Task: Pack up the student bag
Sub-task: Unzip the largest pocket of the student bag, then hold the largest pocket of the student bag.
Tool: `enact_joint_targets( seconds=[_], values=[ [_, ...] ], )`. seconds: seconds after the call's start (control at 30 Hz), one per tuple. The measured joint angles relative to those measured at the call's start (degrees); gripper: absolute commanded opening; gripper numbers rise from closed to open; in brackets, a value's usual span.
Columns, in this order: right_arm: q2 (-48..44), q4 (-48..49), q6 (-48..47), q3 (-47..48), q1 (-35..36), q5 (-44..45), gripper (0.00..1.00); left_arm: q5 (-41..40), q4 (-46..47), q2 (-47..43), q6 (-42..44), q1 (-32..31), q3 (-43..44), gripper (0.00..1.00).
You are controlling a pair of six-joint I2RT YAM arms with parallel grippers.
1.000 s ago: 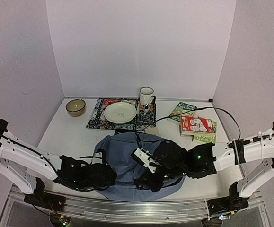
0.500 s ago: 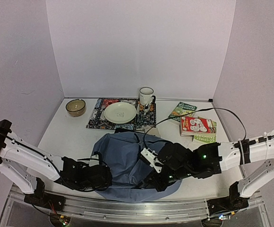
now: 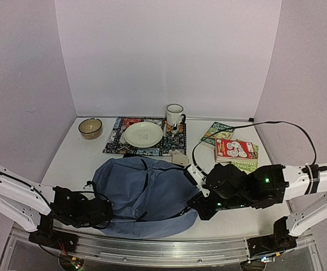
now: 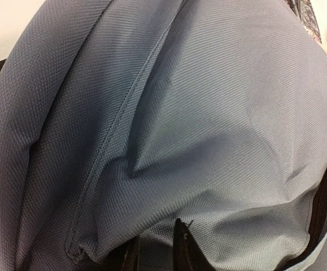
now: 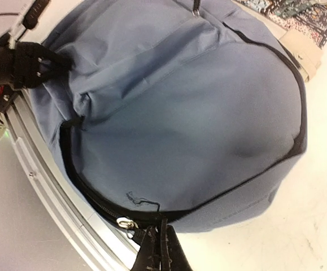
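The student bag [image 3: 140, 192], slate-blue fabric with a black zipper line, lies flat at the near middle of the table. My left gripper [image 3: 104, 212] is at its near left edge. In the left wrist view the bag [image 4: 208, 113] fills the frame, and the left gripper [image 4: 155, 241] is shut on a fold of its fabric. My right gripper [image 3: 193, 204] is at the bag's near right edge. In the right wrist view the gripper [image 5: 163, 230] is shut at the zipper line of the bag [image 5: 180, 113]. The zipper pull [image 5: 128, 224] sits just left of the tips, and its black tab runs into them.
Behind the bag a white plate [image 3: 143, 134] rests on a patterned mat [image 3: 115, 144]. A mug [image 3: 174, 114], a bowl [image 3: 90, 127] and books [image 3: 235, 149] stand further back. A beige box [image 3: 180, 160] touches the bag's far edge. A metal rail [image 3: 152, 248] runs along the front.
The left gripper has drawn back to the left and the bag has slid left with it. The right gripper has moved right, along the bag's near edge.
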Motion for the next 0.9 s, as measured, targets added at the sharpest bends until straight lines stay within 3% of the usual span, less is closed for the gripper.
enact_joint_targets(
  seconds=[0.23, 0.47, 0.67, 0.9],
  values=[
    [7.7, 2.3, -0.1, 5.1, 0.0, -0.3, 0.00, -4.0, -5.8, 0.9, 12.4, -1.0, 9.0, 0.47],
    [9.4, 3.7, 0.1, 8.0, 0.0, -0.1, 0.00, -9.0, -1.7, 3.0, 29.6, -8.6, 21.6, 0.64],
    [9.4, 3.9, 1.2, 8.0, 0.0, 0.5, 0.00, -5.2, 9.3, 6.1, 44.2, -11.1, 21.5, 0.69],
    [9.4, 4.0, 2.2, 8.0, 0.0, 0.9, 0.00, 2.9, 23.9, 6.3, 55.6, -11.3, 15.1, 0.70]
  ],
)
